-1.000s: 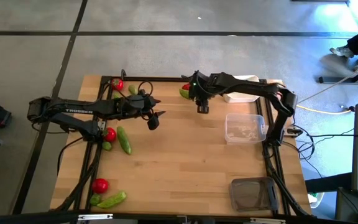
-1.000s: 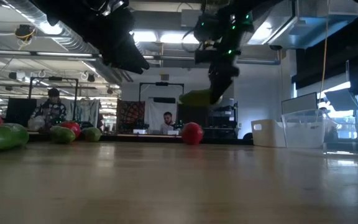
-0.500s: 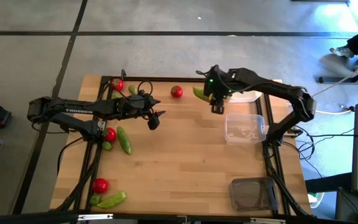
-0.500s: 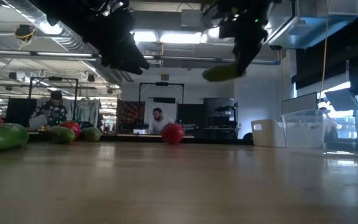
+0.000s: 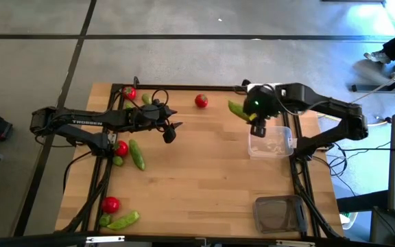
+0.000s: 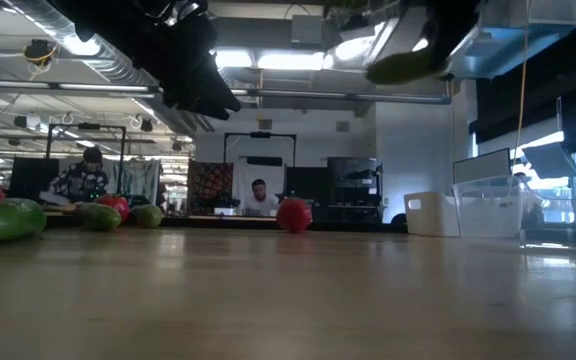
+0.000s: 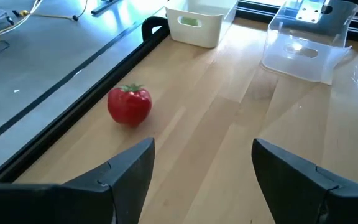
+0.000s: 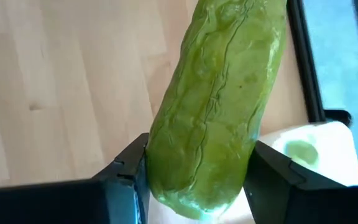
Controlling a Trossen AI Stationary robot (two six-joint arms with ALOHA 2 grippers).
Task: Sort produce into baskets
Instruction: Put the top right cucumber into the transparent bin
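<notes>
right gripper (image 5: 255, 116): clamped on a green pod (image 5: 238, 109), held in the air just beside the clear basket (image 5: 271, 140) and near the white basket (image 5: 278, 90)
left gripper (image 5: 170, 133): fingers apart, nothing between them, hovering over bare wood left of centre
right wrist view only: pod (image 8: 219, 102) seen close, wrinkled skin with long creases, pale yellow-green, rounded end squeezed between both fingers (image 8: 120, 180); small green piece (image 8: 300, 149) lying inside the white basket (image 8: 319, 146)
left wrist view only: loose red tomato (image 7: 129, 104) with green stem cap, shiny, close to the table's black edge rail (image 7: 73, 118)
high view only: dark grey basket (image 5: 278, 213) at the near right corner; more pods (image 5: 136, 154) and tomatoes (image 5: 121, 148) bunched on the left side; another tomato (image 5: 110, 204) and pod (image 5: 123, 220) at the near left corner
low view only: pod (image 6: 403, 66) hanging well above the tabletop (image 6: 288, 290); people seated in the room behind
</notes>
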